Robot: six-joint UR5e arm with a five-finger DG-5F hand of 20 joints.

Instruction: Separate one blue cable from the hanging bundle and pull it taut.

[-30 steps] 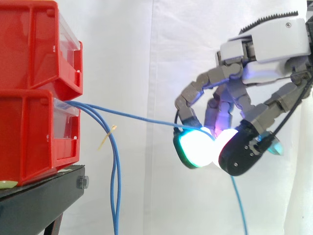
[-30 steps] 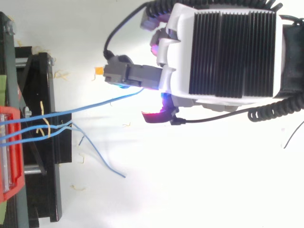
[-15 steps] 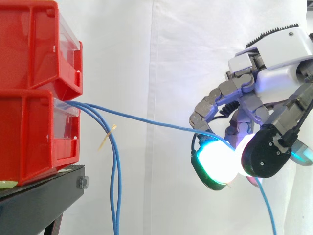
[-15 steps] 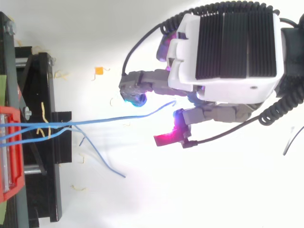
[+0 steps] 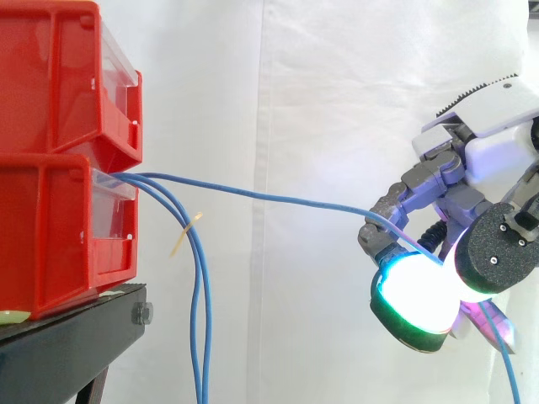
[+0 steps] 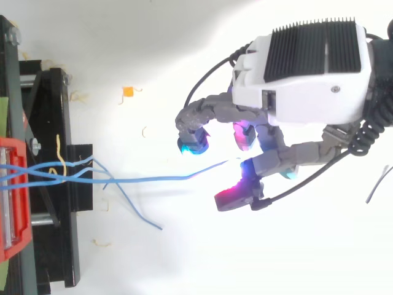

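One blue cable (image 5: pixel 278 199) now runs straighter from the red bins (image 5: pixel 50 227): the hand (image 5: pixel 497 126), apparently pinching it in curled fingers (image 5: pixel 421 181), has drawn farther off.

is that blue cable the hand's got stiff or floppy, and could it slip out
Probably floppy: the blue cable bows gently between the red bin and the hand, and the other cables hang limp. It looks thin and smooth, so it might slide through the pinching fingertips under harder pull.
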